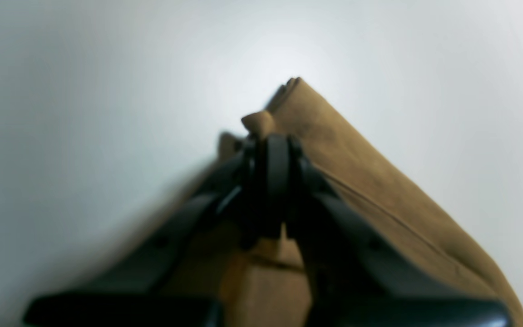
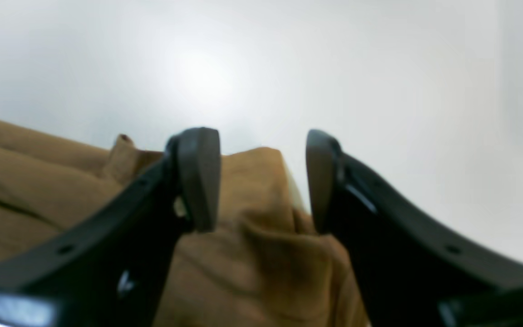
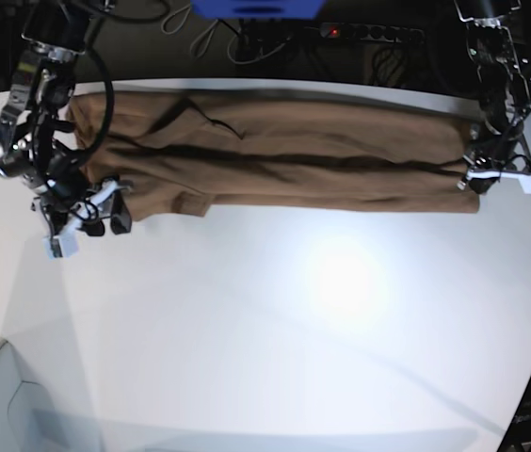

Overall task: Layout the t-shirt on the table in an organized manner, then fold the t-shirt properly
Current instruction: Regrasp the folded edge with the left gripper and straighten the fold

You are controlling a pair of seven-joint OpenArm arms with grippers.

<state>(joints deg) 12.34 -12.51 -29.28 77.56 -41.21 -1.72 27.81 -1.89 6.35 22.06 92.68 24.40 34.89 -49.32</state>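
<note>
A brown t-shirt is stretched in a long folded band across the far side of a white table. One end is pinched by the clenched left gripper. The right gripper is spread open over the other end, gripping nothing. If the band is pulled from the left alone, it could be dragged crooked or unfolded.

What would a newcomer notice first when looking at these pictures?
The long brown t-shirt stands out first, stretched as a folded band across the far side of the white table. At one end the left gripper is shut on its corner; at the other, the right gripper stands open over bunched cloth.
</note>
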